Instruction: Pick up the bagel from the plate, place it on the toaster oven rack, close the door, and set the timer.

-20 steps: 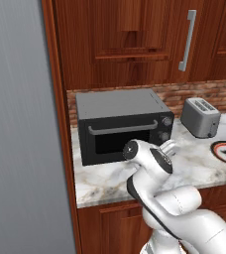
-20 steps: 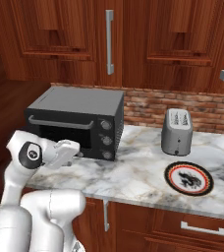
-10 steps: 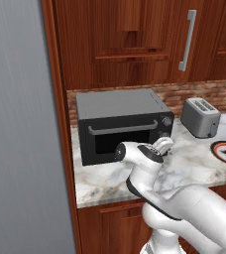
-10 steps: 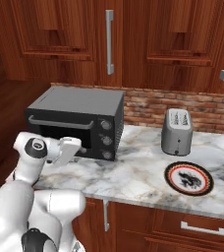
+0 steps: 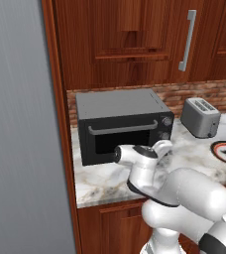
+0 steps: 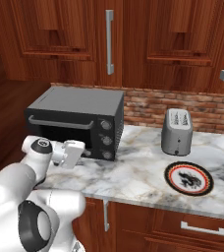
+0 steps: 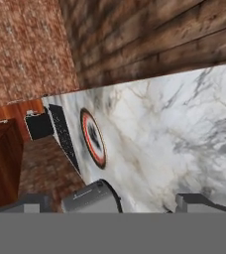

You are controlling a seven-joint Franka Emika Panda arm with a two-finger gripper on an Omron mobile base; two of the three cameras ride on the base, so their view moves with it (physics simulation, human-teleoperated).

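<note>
Gripper (image 6: 75, 152) jaws wide apart, holding nothing, hovering low over the marble counter (image 6: 133, 172) just in front of the toaster oven (image 6: 77, 120); oven door (image 5: 122, 136) shut, so rack hidden; plate (image 6: 188, 178) sits on the counter well to the right, past the silver toaster (image 6: 177, 131); can't make out a bagel on it.

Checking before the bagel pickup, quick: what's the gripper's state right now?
Gripper: open, holding nothing, over the marble counter.
</note>
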